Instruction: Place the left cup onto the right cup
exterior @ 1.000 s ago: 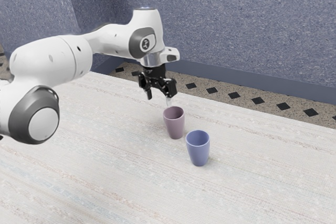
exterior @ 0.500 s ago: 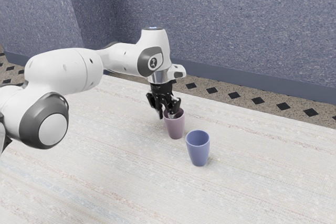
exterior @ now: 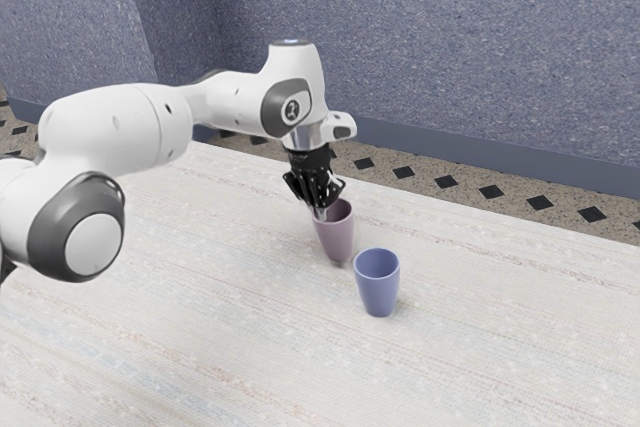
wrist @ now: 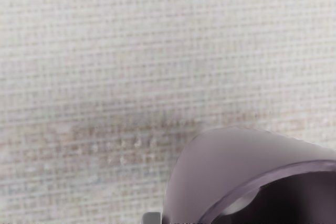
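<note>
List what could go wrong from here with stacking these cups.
1. The mauve cup leans and seems pinched only at its rim by the gripper, so it may swing or slip from the jaws when lifted.
2. The blue cup stands close beside it, not touching. A swinging mauve cup could knock it over on the table.
</note>
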Action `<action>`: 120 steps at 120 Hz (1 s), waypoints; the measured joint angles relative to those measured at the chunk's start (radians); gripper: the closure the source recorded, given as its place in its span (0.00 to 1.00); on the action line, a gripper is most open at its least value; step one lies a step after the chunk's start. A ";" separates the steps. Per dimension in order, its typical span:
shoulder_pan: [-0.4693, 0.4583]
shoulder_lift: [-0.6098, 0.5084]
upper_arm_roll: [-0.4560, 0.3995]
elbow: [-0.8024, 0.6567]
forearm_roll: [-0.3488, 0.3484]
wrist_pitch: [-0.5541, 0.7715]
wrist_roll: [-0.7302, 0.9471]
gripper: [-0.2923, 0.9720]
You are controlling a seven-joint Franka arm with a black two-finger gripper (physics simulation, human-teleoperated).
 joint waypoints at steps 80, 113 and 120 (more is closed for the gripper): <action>-0.128 -0.473 -0.007 -0.368 0.006 -0.015 -0.010 0.85; -0.155 -0.433 -0.024 -0.355 -0.002 -0.011 -0.011 0.85; -0.157 -0.421 -0.024 -0.350 -0.002 -0.009 -0.011 0.85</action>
